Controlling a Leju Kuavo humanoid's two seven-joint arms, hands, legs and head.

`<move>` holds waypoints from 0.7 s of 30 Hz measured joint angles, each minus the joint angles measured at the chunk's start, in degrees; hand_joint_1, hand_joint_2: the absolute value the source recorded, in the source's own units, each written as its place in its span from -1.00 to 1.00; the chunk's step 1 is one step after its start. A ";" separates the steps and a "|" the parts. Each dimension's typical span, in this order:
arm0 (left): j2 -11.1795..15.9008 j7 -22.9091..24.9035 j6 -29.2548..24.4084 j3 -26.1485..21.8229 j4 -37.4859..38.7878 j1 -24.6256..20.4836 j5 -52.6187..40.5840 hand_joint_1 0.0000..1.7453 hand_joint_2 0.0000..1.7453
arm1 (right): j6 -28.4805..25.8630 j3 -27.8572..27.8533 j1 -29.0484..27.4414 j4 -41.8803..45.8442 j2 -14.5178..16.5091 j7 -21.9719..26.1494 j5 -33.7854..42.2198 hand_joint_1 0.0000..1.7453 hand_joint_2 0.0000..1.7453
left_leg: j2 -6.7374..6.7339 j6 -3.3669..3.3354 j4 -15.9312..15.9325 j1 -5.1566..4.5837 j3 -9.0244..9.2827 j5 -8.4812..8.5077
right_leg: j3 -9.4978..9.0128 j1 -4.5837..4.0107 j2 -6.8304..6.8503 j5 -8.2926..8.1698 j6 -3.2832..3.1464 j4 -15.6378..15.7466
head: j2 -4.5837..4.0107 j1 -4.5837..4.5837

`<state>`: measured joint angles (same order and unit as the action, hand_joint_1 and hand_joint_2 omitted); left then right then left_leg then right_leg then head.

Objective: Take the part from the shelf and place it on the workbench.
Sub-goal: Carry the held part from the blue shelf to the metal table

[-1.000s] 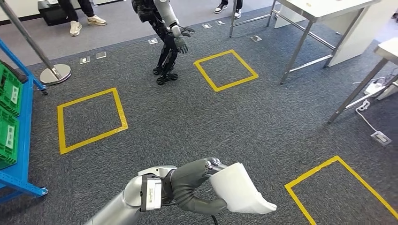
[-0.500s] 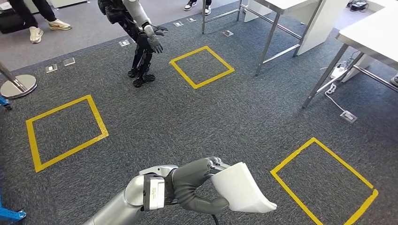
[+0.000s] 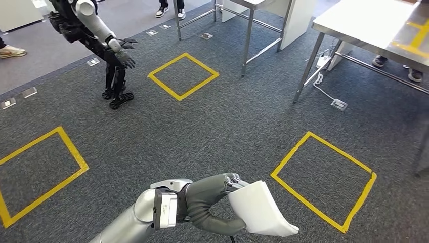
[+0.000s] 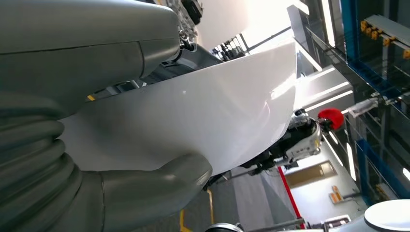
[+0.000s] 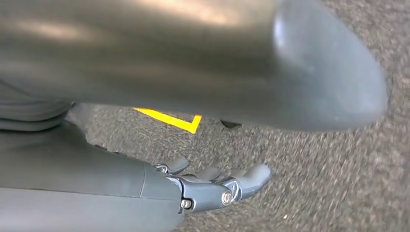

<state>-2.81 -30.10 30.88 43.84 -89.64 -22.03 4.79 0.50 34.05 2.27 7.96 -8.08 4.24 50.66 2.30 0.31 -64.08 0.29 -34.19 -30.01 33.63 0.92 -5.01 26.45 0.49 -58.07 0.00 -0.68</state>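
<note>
Carry leg, by my reading. Second humanoid [image 3: 101, 40] stands far left on the carpet. Left hand [image 3: 212, 205] grips the white part [image 3: 260, 210], held low over the floor. Right hand [image 5: 212, 186] hangs empty, fingers loosely apart. Table [image 3: 364, 23] far right: next, approach it, then set down.
</note>
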 joint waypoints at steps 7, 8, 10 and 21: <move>-0.80 0.01 0.16 0.31 0.07 -0.49 0.09 1.00 1.00 | 0.65 0.00 -0.41 -0.04 -0.30 -0.14 0.27 -1.00 -1.00 | -0.68 -2.15 5.74 0.00 2.07 2.17 | 2.18 0.25 0.10 1.05 2.57 -2.33 | 0.00 -0.37; -0.92 0.04 0.19 0.34 0.07 -0.56 0.10 1.00 1.00 | 0.86 0.00 -0.25 -0.04 -0.32 -0.25 0.37 -1.00 -1.00 | -1.45 -2.41 5.86 -0.03 2.10 2.24 | 3.60 0.14 1.91 2.65 2.67 -5.25 | 0.00 -0.55; -1.03 0.29 0.22 0.37 0.09 -0.63 0.13 1.00 1.00 | 0.97 0.03 0.01 -0.04 -0.34 -0.65 0.43 -1.00 -1.00 | -3.02 -2.69 5.89 -0.22 2.01 2.20 | 7.27 0.07 3.95 5.98 2.85 -12.64 | 0.00 -0.77; -1.59 0.50 0.22 0.18 -0.08 -0.66 0.69 1.00 1.00 | 1.04 0.14 -0.13 -0.04 -0.36 -0.62 0.51 -1.00 -1.00 | -8.39 -0.56 5.57 -0.73 2.86 0.80 | -0.15 -0.54 6.85 -0.07 0.37 0.69 | 0.00 -0.72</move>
<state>-4.40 -29.60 31.10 44.03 -89.72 -22.69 5.48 1.55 34.20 2.14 7.91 -8.44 3.62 51.17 -6.09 -0.25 -58.51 -0.44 -31.33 -29.21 33.48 0.39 1.85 26.38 0.86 -57.37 0.00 -1.40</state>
